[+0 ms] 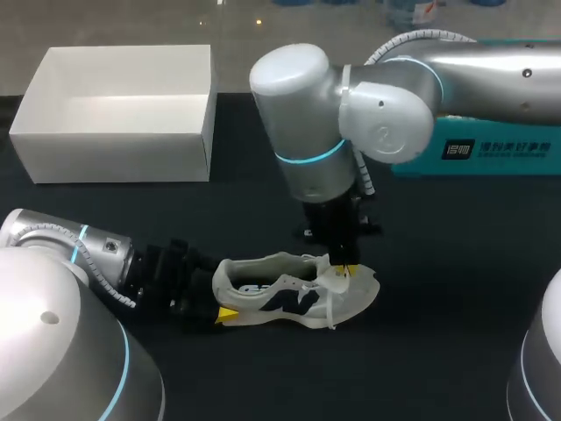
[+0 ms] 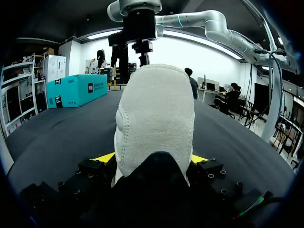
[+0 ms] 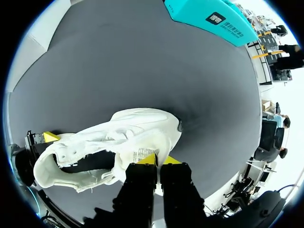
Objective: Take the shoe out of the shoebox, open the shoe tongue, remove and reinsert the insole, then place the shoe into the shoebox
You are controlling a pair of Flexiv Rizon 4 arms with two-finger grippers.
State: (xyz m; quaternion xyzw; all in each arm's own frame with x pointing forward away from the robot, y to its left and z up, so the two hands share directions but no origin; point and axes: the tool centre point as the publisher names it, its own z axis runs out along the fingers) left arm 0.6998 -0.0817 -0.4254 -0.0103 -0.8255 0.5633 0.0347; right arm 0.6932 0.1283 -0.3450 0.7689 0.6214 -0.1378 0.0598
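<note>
Head view: shoe (image 1: 294, 294) lies outside the shoebox (image 1: 114, 160), heel (image 1: 224, 284) toward left gripper (image 1: 221, 303), tongue (image 1: 337, 278) beneath right gripper (image 1: 344, 266). Left wrist view: fingers (image 2: 105, 157) clamp the heel's two sides. Right wrist view: fingers (image 3: 148, 159) pressed together, apparently pinching the tongue.

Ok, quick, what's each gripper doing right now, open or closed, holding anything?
Left gripper: closed on the shoe, at its back end.
Right gripper: closed, pinching the tongue.

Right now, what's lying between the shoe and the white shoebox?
Nothing: in the head view only bare black table separates the shoe from the shoebox.
</note>
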